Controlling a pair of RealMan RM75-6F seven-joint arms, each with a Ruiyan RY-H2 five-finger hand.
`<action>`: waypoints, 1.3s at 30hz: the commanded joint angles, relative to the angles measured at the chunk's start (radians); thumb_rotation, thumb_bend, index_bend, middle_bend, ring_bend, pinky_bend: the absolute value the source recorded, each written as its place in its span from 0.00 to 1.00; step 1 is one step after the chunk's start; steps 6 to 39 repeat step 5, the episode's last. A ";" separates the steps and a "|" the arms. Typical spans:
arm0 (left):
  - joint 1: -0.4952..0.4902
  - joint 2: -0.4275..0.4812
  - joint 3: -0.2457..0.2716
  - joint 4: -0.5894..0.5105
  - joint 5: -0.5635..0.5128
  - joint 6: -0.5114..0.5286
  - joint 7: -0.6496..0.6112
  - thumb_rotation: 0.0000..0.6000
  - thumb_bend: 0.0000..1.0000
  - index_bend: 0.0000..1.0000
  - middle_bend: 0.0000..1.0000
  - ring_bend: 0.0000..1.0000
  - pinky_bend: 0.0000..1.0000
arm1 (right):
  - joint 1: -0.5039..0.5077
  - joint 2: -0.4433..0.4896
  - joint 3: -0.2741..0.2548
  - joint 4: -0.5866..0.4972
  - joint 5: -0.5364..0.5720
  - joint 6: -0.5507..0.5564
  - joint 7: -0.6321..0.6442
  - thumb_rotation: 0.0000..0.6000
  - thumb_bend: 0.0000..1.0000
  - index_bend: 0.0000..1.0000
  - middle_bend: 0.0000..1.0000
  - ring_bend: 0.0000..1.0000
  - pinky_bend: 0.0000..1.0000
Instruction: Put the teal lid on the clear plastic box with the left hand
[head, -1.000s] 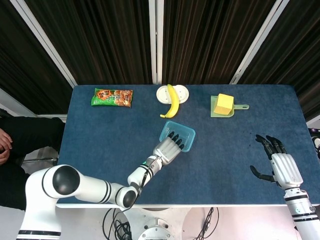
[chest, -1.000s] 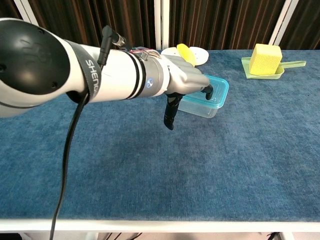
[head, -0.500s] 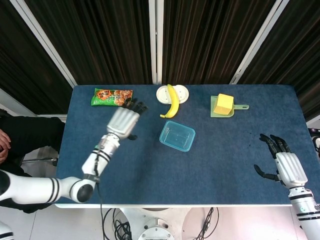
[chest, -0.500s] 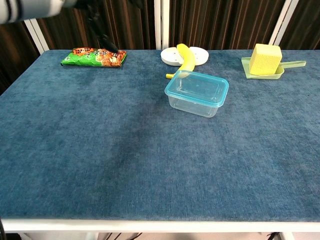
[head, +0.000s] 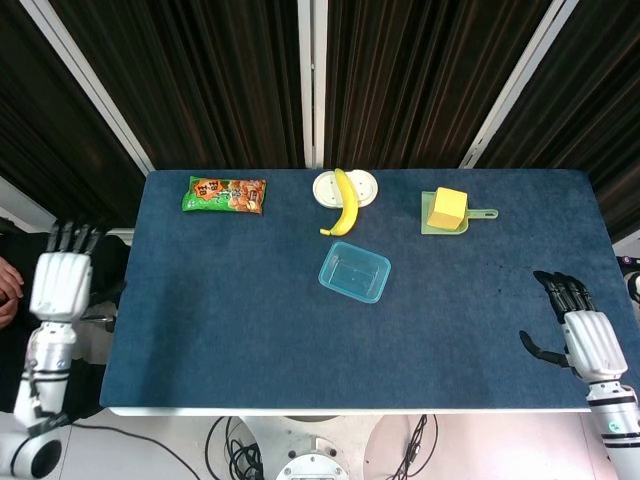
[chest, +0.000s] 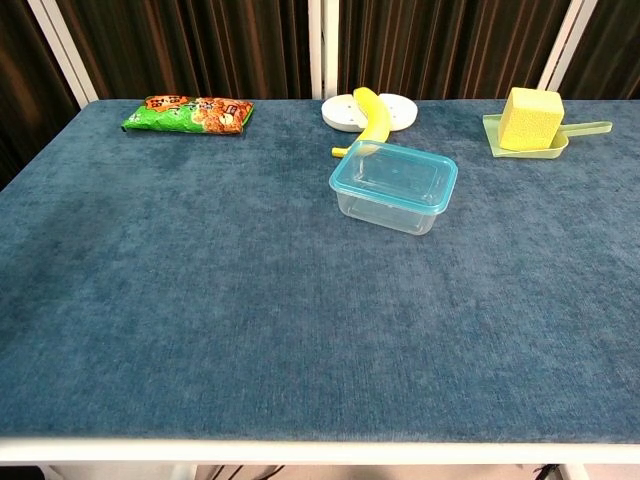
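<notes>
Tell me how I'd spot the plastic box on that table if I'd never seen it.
Start at the blue table and find the banana lying across a white plate at the far edge. Just in front of the banana's tip sits the clear plastic box. It is the only see-through thing there, topped by a teal lid.

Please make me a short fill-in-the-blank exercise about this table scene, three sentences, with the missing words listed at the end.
1. The teal lid sits on the clear plastic ____.
2. The banana rests partly on a small white ____.
3. The left hand is off the table's edge and holds ____.

Missing words: box; plate; nothing
</notes>
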 joint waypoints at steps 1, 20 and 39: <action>0.136 0.016 0.068 0.007 0.045 0.064 -0.016 1.00 0.05 0.19 0.12 0.00 0.02 | -0.015 -0.014 -0.006 0.019 -0.025 0.032 0.009 1.00 0.25 0.00 0.08 0.00 0.00; 0.233 0.019 0.082 -0.035 0.079 0.120 -0.009 1.00 0.05 0.18 0.12 0.00 0.02 | -0.031 -0.022 -0.022 0.028 -0.051 0.056 0.021 1.00 0.25 0.00 0.08 0.00 0.00; 0.233 0.019 0.082 -0.035 0.079 0.120 -0.009 1.00 0.05 0.18 0.12 0.00 0.02 | -0.031 -0.022 -0.022 0.028 -0.051 0.056 0.021 1.00 0.25 0.00 0.08 0.00 0.00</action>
